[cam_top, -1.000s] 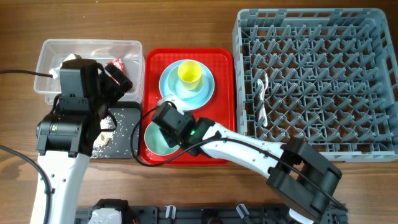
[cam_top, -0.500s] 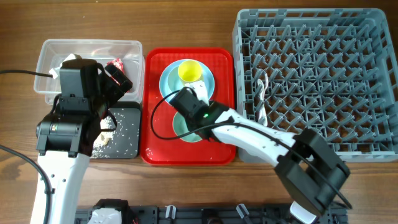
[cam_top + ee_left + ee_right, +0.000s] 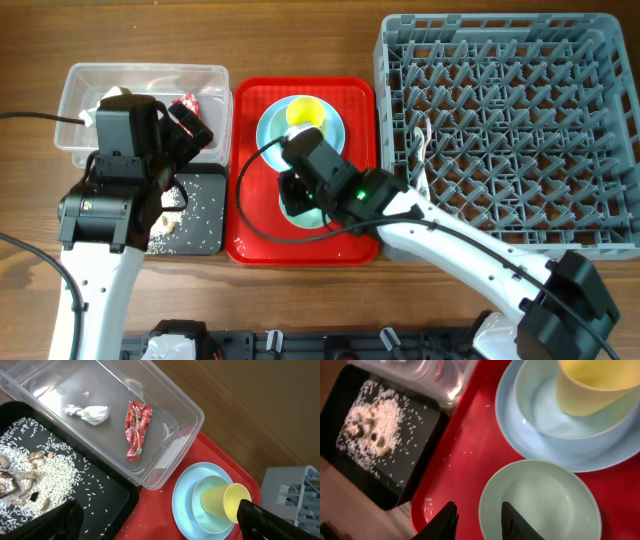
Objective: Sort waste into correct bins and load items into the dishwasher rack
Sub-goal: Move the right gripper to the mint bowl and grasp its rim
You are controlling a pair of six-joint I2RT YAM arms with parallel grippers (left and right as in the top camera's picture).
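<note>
— Where is the pale green round bowl?
— On the flat red plastic tray, at the end nearest the robot. Beside it is the light blue round plate. The pale blue-white bowl sits on that plate, with the small yellow cup inside.
— Is the right gripper holding the green bowl?
— No. Its fingers are apart, above the bowl, with nothing between them. They do not touch it.
— And the left gripper?
— Spread wide, holding nothing.
— Where is the rubbish?
— The small red wrapper and the white tissue wad lie in the clear plastic tub. The white rice is in the shallow black tray. The big grey plastic rack stands on the wooden bench, right of the red tray.
</note>
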